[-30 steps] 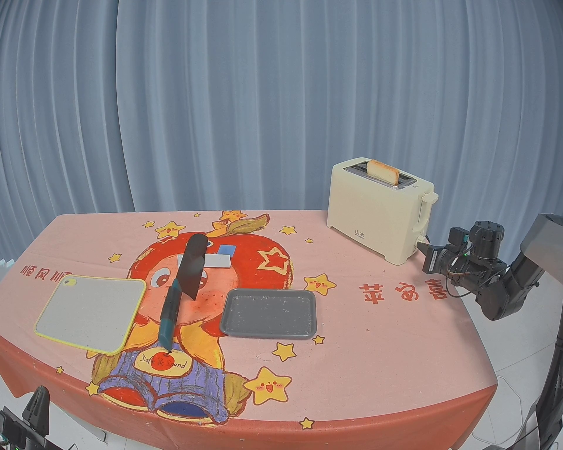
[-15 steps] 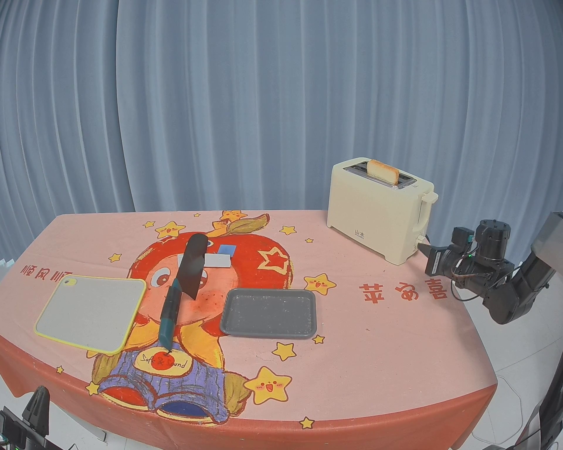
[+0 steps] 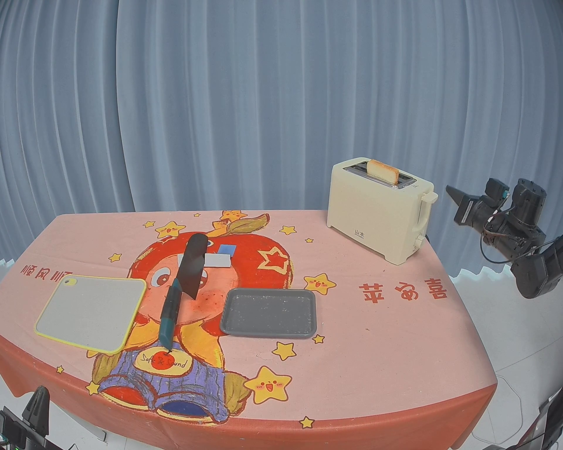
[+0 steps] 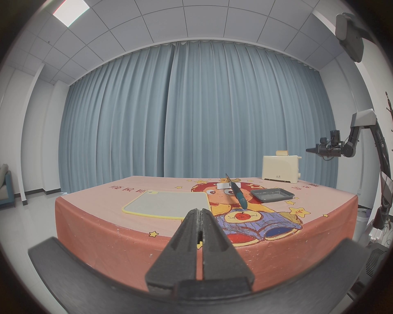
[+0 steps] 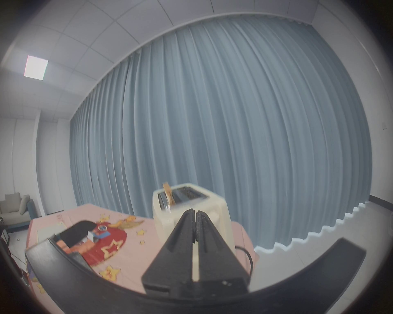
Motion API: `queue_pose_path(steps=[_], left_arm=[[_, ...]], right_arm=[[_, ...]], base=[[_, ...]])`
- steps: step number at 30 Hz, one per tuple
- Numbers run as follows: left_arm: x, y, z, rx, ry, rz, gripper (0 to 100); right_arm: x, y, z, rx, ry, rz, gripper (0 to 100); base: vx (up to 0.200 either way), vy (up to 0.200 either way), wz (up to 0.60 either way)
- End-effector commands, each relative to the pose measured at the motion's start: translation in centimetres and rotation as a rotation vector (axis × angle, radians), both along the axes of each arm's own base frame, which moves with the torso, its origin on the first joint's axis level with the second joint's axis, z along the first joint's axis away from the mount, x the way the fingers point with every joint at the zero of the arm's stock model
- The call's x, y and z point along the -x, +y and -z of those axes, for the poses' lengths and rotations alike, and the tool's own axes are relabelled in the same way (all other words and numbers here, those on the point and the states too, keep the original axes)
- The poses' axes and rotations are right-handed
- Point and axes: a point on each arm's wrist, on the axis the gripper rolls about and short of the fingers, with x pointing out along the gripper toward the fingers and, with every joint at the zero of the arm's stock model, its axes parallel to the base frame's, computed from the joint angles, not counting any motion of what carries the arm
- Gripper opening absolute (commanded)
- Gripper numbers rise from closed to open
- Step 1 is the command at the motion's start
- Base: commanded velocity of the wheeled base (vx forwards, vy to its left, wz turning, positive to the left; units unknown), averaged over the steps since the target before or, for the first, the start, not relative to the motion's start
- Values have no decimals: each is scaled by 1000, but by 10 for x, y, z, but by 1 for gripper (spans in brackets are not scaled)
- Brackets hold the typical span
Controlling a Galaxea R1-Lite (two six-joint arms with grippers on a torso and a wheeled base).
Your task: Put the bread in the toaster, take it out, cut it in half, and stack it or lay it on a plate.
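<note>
Golden-brown toasted bread slice (image 3: 383,171) pokes from the cream plastic toaster (image 3: 375,220), its lower part hidden in the slot; left gripper (image 4: 200,211) and right gripper (image 5: 195,213) pressed together, empty.

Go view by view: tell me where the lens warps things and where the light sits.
Head view: curtain folds bow outward toward the sides; light even. Left wrist view: ceiling grid curves, a lit ceiling panel glows, corners go black. Right wrist view: same barrel bend in the curtain, another ceiling panel lit, dark corners.
</note>
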Motion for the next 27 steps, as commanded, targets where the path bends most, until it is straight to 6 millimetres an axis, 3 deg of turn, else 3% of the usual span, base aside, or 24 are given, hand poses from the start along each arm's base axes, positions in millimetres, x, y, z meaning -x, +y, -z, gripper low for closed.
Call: queue_pose_path(steps=[1, 4, 12, 27], left_arm=[[-1, 0, 5, 1, 20, -1, 0], [-1, 0, 5, 1, 20, -1, 0], [-1, 0, 5, 1, 18, -1, 0], [-1, 0, 5, 1, 18, -1, 0]], right_arm=[[2, 2, -18, -8, -60, -9, 0], [-4, 7, -18, -10, -83, -23, 0], [-38, 11, 21, -12, -104, -15, 0], [-41, 8, 38, 5, -45, -6, 0]], base=[[0, 0, 0], [0, 0, 0], [0, 0, 0], [0, 0, 0]])
